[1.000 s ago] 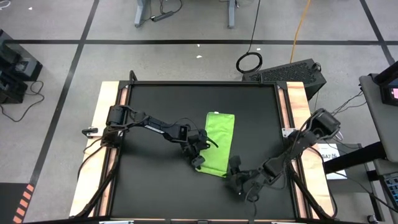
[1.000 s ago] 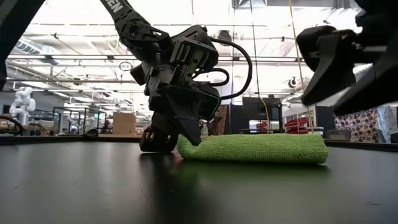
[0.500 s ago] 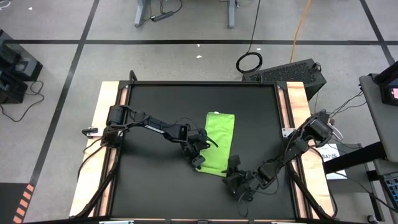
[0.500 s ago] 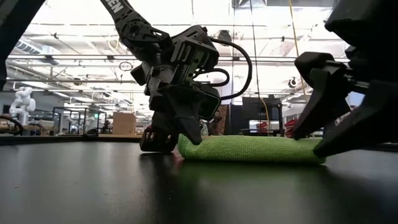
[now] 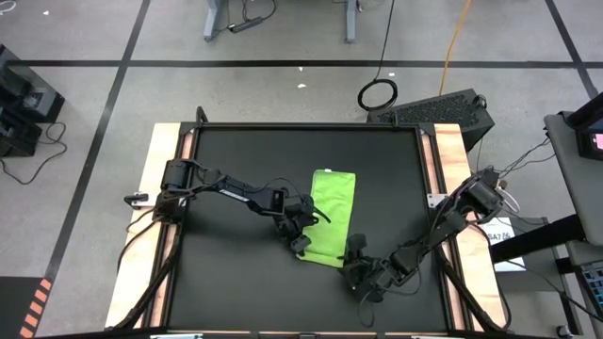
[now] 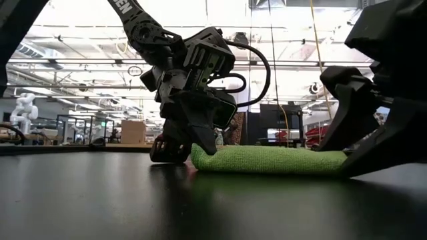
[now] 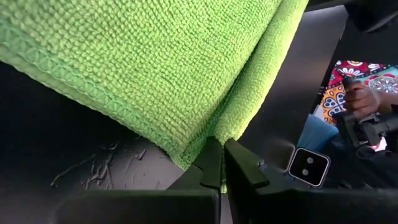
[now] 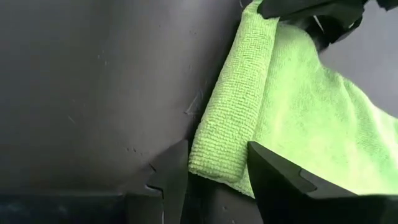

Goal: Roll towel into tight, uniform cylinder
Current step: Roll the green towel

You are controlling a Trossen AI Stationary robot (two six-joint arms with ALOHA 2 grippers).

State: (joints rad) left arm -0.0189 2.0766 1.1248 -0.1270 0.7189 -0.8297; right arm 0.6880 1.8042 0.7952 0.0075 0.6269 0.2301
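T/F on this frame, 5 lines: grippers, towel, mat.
1. The left gripper is shut on the towel. True.
2. The right gripper is shut. False: its fingers are open around a towel corner.
3. The towel is rolled into a cylinder. False: only its near end is rolled up.
4. The towel lies on the black mat. True.
5. Both grippers are at the same end of the towel. True.

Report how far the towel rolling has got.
Done: the towel lies folded into a strip on the black mat. In hand: the left gripper is shut on one near corner, and the right gripper is open around the other. Left: only the near end is turned up into a small roll, so rolling up the rest remains.
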